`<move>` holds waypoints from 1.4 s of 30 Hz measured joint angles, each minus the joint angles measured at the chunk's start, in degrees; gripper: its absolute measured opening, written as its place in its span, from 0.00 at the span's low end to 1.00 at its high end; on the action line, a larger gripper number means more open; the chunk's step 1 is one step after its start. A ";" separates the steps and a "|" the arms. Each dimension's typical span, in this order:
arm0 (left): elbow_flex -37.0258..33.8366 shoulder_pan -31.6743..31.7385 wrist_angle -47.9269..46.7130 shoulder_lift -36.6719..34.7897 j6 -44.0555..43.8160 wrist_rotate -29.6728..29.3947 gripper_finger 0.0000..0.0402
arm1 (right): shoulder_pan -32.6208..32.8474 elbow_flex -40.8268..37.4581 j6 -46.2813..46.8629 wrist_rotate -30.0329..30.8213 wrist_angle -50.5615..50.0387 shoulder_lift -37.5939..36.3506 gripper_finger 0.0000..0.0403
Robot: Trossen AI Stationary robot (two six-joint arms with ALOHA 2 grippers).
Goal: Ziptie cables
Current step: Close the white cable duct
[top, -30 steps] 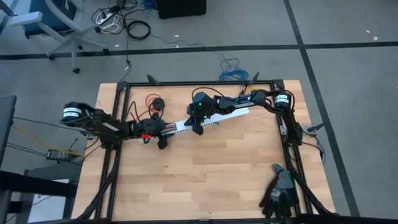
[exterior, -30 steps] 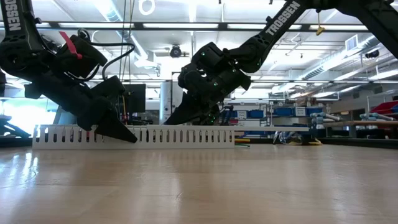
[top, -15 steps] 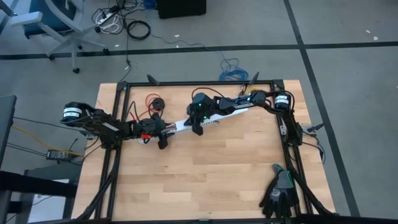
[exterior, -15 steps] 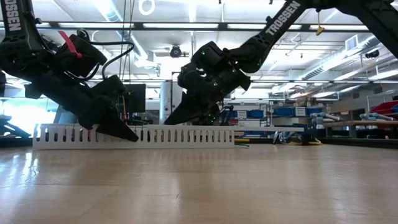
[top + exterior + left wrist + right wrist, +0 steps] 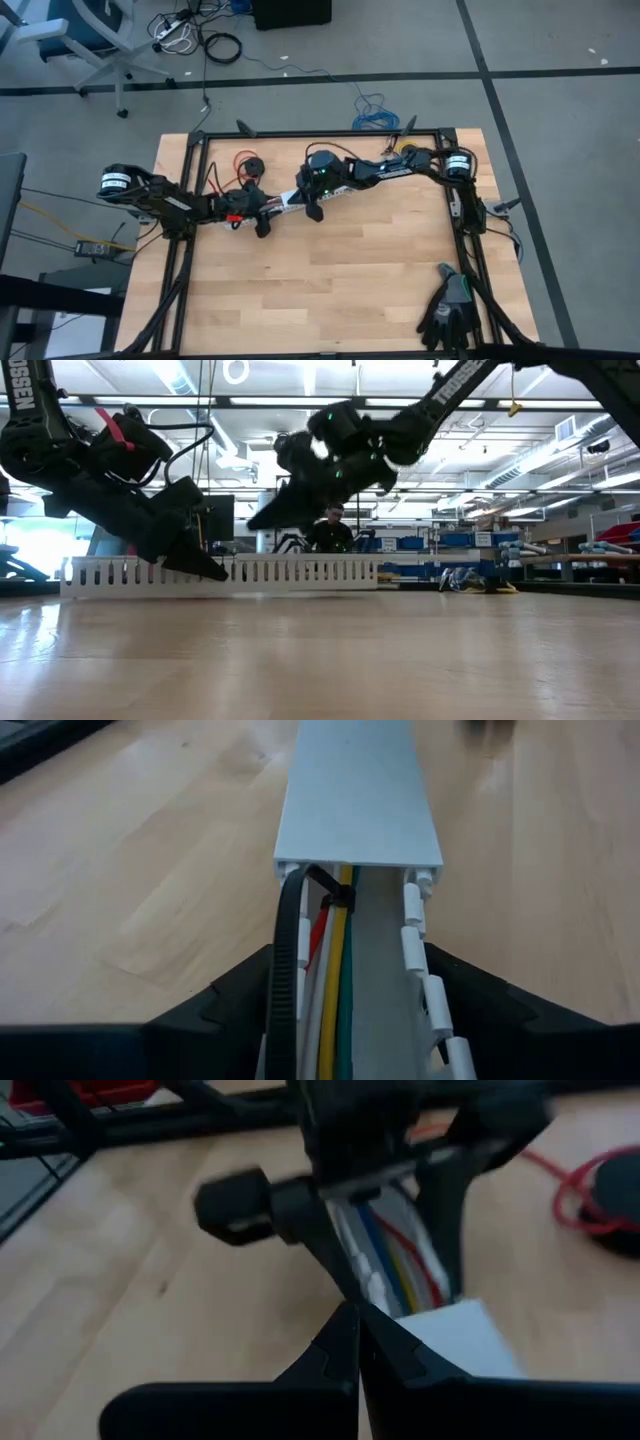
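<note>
A white slotted channel (image 5: 300,573) lies on the table's far half, its far part capped by a white cover (image 5: 355,790). Inside its open end run the cables (image 5: 335,970), red, yellow, green and white. The dark ziptie (image 5: 292,960) loops around them near the cover's edge, and its tail runs back along one wall. My left gripper (image 5: 350,1020) stands astride the channel's left end. My right gripper (image 5: 255,522) is shut and hangs in the air above the channel, close to the left gripper, touching nothing that I can see. My left gripper has the channel's open left end (image 5: 425,990) between its two fingers, one finger (image 5: 235,995) against each side wall. The fingers slant down from the table's left and lie along the channel. The channel rests on the table.
A black spool of red wire (image 5: 250,163) sits just beyond the left gripper. Black gloves (image 5: 447,310) lie at the near right corner. Black frame rails (image 5: 320,133) run around the tabletop. Bare wood fills the near half. A person (image 5: 330,532) shows far behind the table.
My right gripper has risen off the channel and gone toward the table's left, closer to the left gripper, its fingers tipping nearer level and staying shut. The left arm has kept its place.
</note>
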 joint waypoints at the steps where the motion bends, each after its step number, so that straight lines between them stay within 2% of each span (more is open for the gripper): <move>1: -0.02 0.00 -0.37 0.00 0.02 0.09 0.57 | -0.24 0.05 -0.37 0.03 -1.24 -1.07 0.00; 4: -0.02 0.00 -0.64 0.00 0.03 0.25 0.57 | -0.99 0.09 -2.20 0.58 -7.36 -3.77 0.00; 8: -0.03 0.00 -1.29 0.00 0.04 0.60 0.57 | -2.22 0.17 -4.68 5.29 -18.67 -7.33 0.00; 11: -0.04 -0.02 -1.18 0.00 0.04 0.97 0.57 | -3.57 0.12 -5.66 8.12 -27.84 -7.78 0.00; 14: -0.07 -0.04 -1.27 0.00 0.02 1.06 0.57 | -4.53 0.09 -5.58 9.10 -32.66 -7.50 0.00; 17: -0.27 -0.04 -1.33 0.07 -0.04 1.01 0.57 | -4.37 0.11 -4.14 8.48 -28.91 -4.76 0.00; 22: 0.35 -0.04 -1.78 0.07 0.07 1.38 0.57 | -1.71 2.69 -1.55 3.03 -12.75 4.07 0.00; 25: 0.70 -0.07 -2.27 0.09 0.17 1.73 0.57 | -1.00 5.78 -1.47 1.99 -13.00 6.97 0.00; 33: 0.90 -0.04 -2.69 0.09 -2.78 2.37 0.58 | -1.49 5.98 -1.41 -0.06 -12.42 6.43 0.00; 42: 1.27 -0.04 -0.71 -1.01 -0.71 1.95 0.73 | -1.99 5.97 -1.17 -0.28 -13.02 6.48 0.00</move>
